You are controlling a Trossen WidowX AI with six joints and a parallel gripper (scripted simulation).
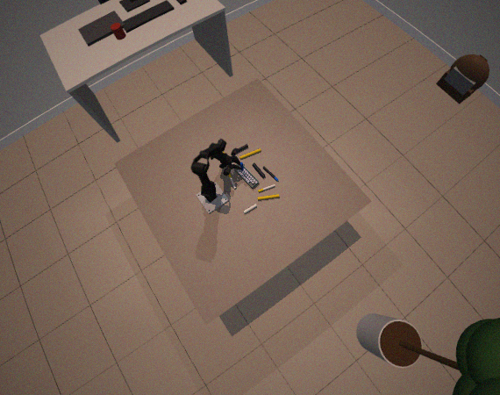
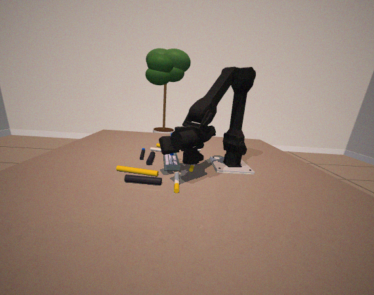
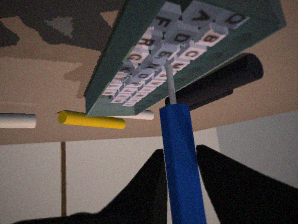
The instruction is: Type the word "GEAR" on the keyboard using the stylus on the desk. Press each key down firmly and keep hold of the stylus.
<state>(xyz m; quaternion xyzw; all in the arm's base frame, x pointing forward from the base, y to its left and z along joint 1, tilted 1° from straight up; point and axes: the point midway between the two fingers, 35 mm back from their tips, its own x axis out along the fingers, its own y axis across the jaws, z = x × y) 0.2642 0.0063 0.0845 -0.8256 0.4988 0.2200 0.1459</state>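
My gripper [image 1: 239,165] [image 3: 180,154] is shut on the blue stylus [image 3: 179,135] [image 1: 241,166], whose thin grey tip points at the keyboard [image 3: 119,55] [image 1: 248,176] [image 2: 172,167]. In the wrist view the tip ends at the lower edge of the E key [image 3: 164,53], beside a key that looks like N. Whether it touches or presses a key I cannot tell. The G key [image 3: 133,56], R key [image 3: 145,41] and A key [image 3: 200,15] also show. The keyboard has a grey-green frame and pale keys. In the exterior view the arm partly hides stylus and keyboard.
Two black sticks, one with a blue end [image 1: 276,179], lie along the keyboard's far side. A yellow stick [image 1: 250,154] [image 2: 137,170] and a black stick [image 2: 143,179] lie beyond one end. Yellow and white sticks lie past the other end. A yellow-and-white stick [image 2: 176,187] lies near the arm.
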